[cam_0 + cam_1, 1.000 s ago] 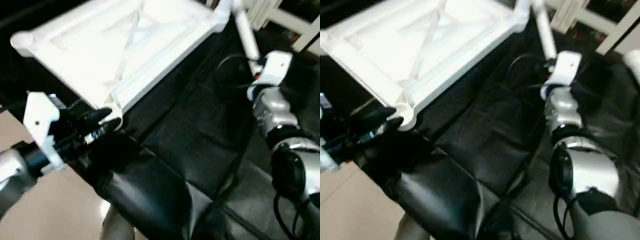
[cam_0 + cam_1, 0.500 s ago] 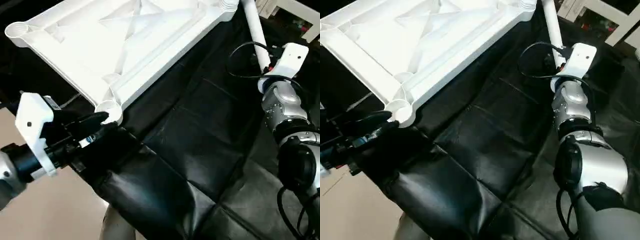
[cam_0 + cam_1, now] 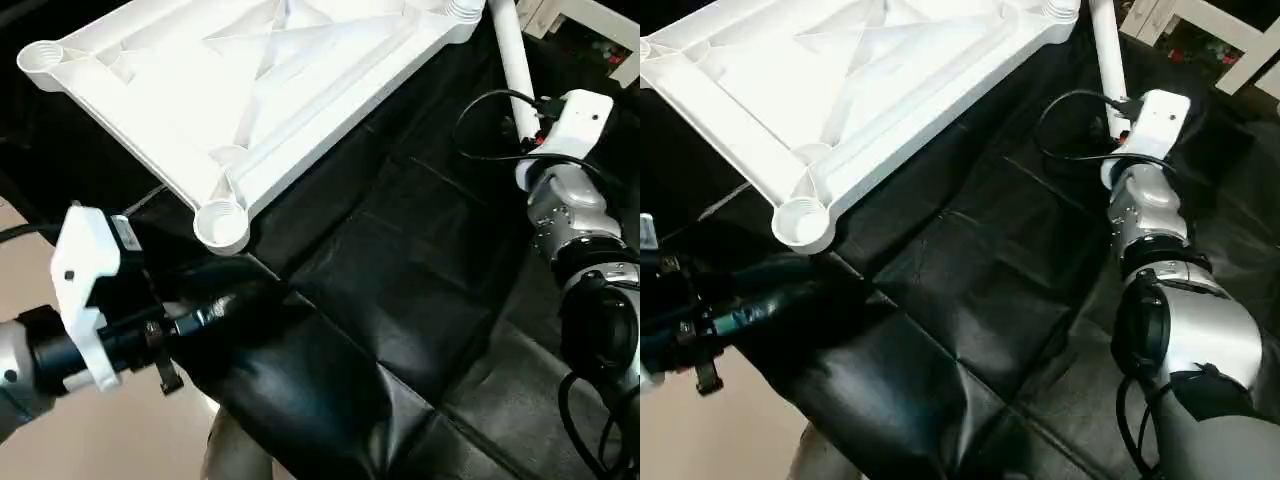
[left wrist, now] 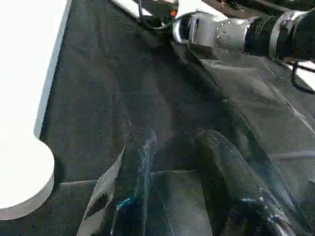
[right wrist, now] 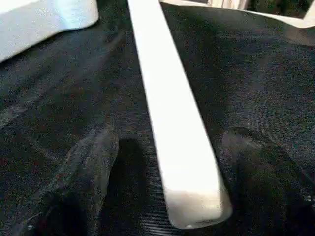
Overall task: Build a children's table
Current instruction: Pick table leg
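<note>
A creased black leather-like cover [image 3: 400, 300] is draping the work surface; pale beige floor [image 3: 130, 440] is showing at seven o'clock, white slatted furniture [image 3: 590, 30] at one o'clock.

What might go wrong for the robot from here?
1. The right gripper straddles the leg with its fingers well apart; closing near the leg's very end, it might slip off.
2. The left gripper is empty beside the tabletop's corner socket; nothing steadies the tabletop, so pushing a leg in may shove it along the black cover.
</note>
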